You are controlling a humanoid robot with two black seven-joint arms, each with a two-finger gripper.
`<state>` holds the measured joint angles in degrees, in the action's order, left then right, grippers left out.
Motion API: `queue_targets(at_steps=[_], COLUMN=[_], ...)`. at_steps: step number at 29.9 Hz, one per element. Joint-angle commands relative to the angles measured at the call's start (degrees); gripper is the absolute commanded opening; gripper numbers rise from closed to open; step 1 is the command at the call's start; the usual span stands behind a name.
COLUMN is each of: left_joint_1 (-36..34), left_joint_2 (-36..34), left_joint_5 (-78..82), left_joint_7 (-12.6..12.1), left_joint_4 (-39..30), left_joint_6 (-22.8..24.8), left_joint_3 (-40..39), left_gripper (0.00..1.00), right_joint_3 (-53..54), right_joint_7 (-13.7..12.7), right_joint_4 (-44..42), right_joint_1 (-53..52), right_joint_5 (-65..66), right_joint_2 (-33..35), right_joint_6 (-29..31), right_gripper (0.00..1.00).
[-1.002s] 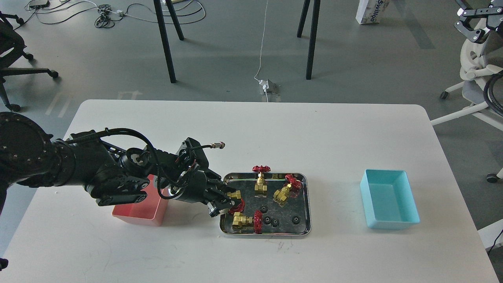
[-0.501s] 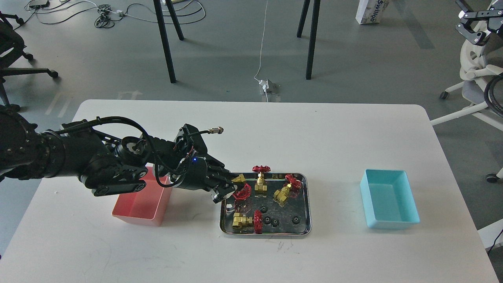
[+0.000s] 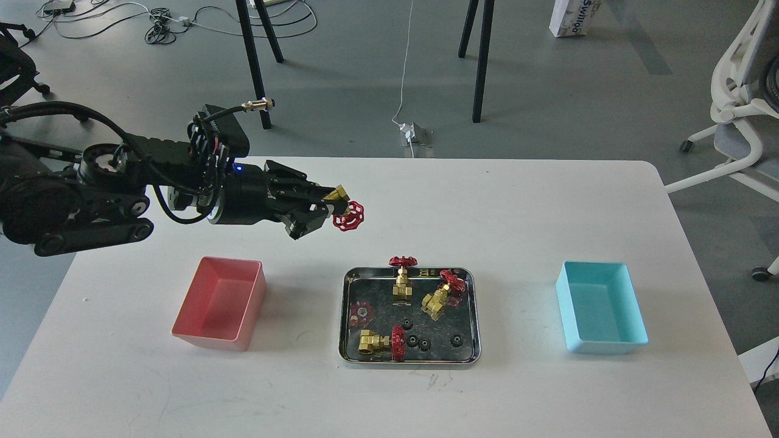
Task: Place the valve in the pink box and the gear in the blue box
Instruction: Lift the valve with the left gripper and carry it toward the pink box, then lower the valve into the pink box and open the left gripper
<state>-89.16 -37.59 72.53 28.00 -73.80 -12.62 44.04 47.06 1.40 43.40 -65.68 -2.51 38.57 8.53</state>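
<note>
Gripping the valve [image 3: 344, 207] by its brass body, our left hand [image 3: 328, 205] holds it above the tabletop's [image 3: 487, 207] far left; it looks dense, rigid and slick, its handwheel jutting free. The pink box [image 3: 220, 304] waits near the left edge.

The left arm reaches in from the left edge, raised and roughly level, forearm pointing right. The left gripper [image 3: 325, 205] at its far end has its fingers closed on a valve [image 3: 345, 210]. The right arm is out of view.
</note>
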Motion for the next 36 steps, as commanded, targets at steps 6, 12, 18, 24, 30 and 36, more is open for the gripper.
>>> queue_targets(at_steps=[6, 12, 18, 24, 30, 36], left_joint_1=[1.53, 8.29, 14.27, 21.47, 25.0, 26.32], left_joint_2=[-16.62, -23.13, -23.84, -22.88, -19.01, -16.99], left_joint_5=[9.02, 13.06, 15.1, 15.27, 15.18, 15.01], left_joint_7=[0.0, 0.0, 0.0, 0.0, 0.0, 0.0], left_joint_4=[-5.04, -5.39, -5.04, -3.46, 0.41, 2.16], left_joint_6=[-0.12, -0.39, -1.97, -1.97, -1.97, -1.97], left_joint_3=[0.08, -2.55, -3.87, -9.57, -10.9, -10.9], left_gripper=[0.2, 0.2, 0.2, 0.2, 0.2, 0.2], right_joint_3=[-3.12, -3.12, -3.12, -3.12, -2.77, -2.77], right_joint_7=[-0.61, -0.61, -0.61, -0.61, -0.69, -0.69], right_joint_4=[0.1, 0.1, 0.01, 0.01, -0.07, -0.16], right_joint_1=[-3.06, -1.74, -1.65, -1.03, -0.51, 0.02], right_joint_5=[0.05, 0.05, 0.05, 0.05, 0.05, 0.05], right_joint_2=[-3.5, -4.56, -4.47, -3.86, -3.68, -3.68], right_joint_6=[-0.97, -1.24, -1.33, -1.33, -1.33, -1.33], right_gripper=[1.0, 1.0, 1.0, 1.0, 1.0, 1.0])
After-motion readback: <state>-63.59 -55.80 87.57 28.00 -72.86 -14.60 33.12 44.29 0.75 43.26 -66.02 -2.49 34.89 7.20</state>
